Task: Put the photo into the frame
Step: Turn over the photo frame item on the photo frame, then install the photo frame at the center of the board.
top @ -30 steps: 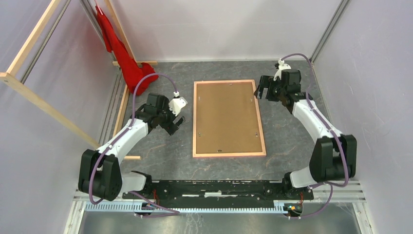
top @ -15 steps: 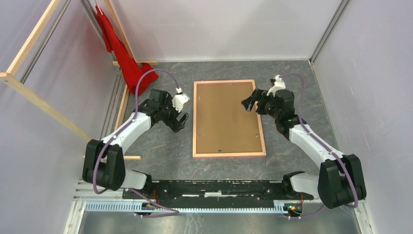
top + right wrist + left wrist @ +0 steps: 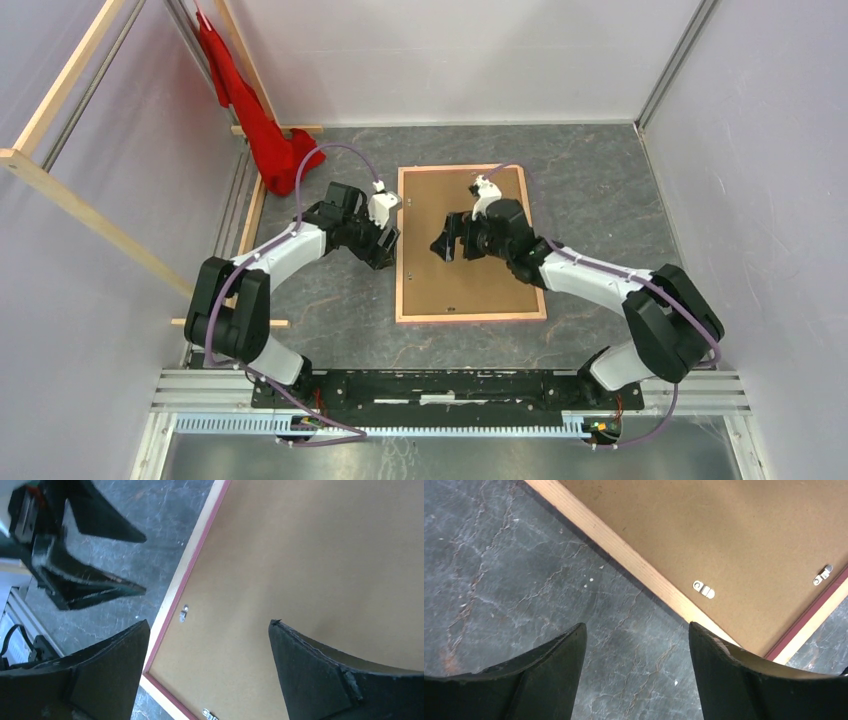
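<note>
Frame point(image 3: 470, 317) lies back-up on your tabletop point(image 3: 600, 200), brown board point(image 3: 465, 200) inside. Left end effector point(image 3: 387, 245) gapes empty beside its left rail; right end effector point(image 3: 446, 243), also agape and empty, seemingly hovers over the board.

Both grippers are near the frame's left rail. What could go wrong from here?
1. The open left gripper and open right gripper are close together at the left rail of the frame; they might collide.
2. Metal clips appear to hold the backing board; pulling it without turning them could bend it.
</note>
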`<state>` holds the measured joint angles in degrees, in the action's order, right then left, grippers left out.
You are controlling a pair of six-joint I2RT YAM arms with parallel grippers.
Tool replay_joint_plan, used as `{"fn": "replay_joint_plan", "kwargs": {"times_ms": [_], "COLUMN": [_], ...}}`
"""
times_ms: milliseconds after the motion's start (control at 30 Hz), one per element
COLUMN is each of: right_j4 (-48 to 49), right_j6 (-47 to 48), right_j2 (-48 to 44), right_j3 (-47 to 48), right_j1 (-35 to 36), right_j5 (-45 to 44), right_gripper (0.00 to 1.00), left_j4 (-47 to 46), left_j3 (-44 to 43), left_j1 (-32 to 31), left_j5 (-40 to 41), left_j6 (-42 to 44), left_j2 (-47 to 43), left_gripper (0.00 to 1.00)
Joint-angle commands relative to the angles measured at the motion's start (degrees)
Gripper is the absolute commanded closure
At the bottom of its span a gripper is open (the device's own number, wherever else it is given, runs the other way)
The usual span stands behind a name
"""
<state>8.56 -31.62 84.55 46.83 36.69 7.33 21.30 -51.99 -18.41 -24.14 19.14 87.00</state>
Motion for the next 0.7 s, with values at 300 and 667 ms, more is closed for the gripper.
{"fn": "replay_joint_plan", "kwargs": {"times_ms": [300,667], "right_j4": [14.51,16.21], "right_j6": [2.85,2.68], "right_j2": [11.19,16.49], "right_j3": [-0.8,0.76], "right_j1": [8.84,10.87], "right_j5": [2.77,3.84], "right_gripper": [0.27,0.28], "left_j4": [-7.75,-8.25], "left_j3": [-1.89,-2.24], "left_j1": [-0.39,-0.32], "left_j5": [-6.74,-8.39], "left_j6": [-8.5,-7.91], "left_j2": [6.85,10.63], "left_gripper": [0.45,0.62]}}
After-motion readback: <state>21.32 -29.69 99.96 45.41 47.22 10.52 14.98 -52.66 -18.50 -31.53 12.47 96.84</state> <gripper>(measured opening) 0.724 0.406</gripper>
